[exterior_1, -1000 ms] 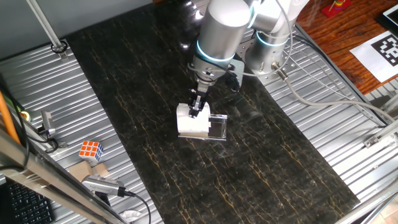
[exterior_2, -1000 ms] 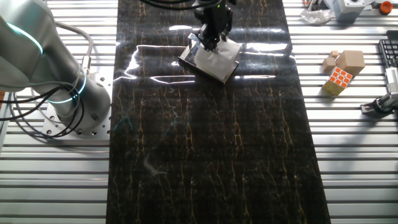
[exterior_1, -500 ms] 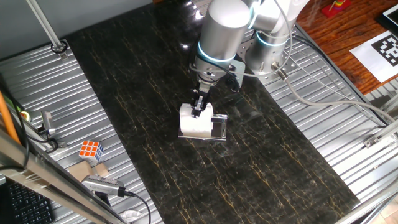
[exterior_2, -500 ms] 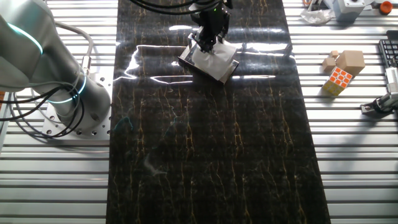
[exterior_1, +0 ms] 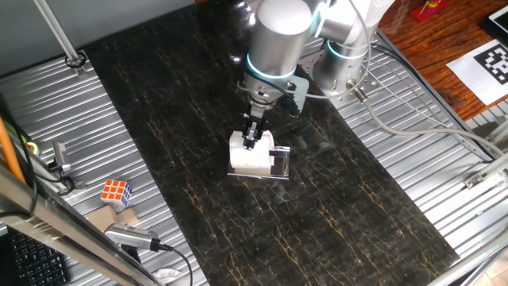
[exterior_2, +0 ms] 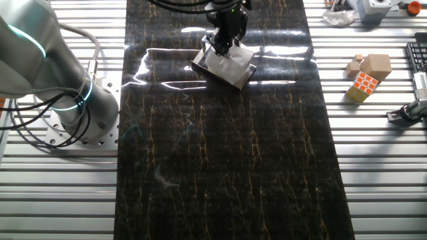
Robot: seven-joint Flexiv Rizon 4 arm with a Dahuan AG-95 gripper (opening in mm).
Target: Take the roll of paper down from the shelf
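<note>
Gripper [exterior_1: 252, 141] pointing down, fingers clamped on top of the roll of paper [exterior_1: 248, 156]; roll directly beneath it, resting on the shelf [exterior_1: 277, 162]; puzzle cube [exterior_2: 361, 86] well apart.

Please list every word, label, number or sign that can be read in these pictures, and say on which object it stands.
No readable words or numbers in either view.
Black-and-white square marker on white paper at the right edge of one fixed view: a coded pattern, no letters.
Puzzle cube: coloured squares only, no print.
Roll of paper, under the hand: plain white, no label.
Shelf: clear plastic, no marking seen.
</note>
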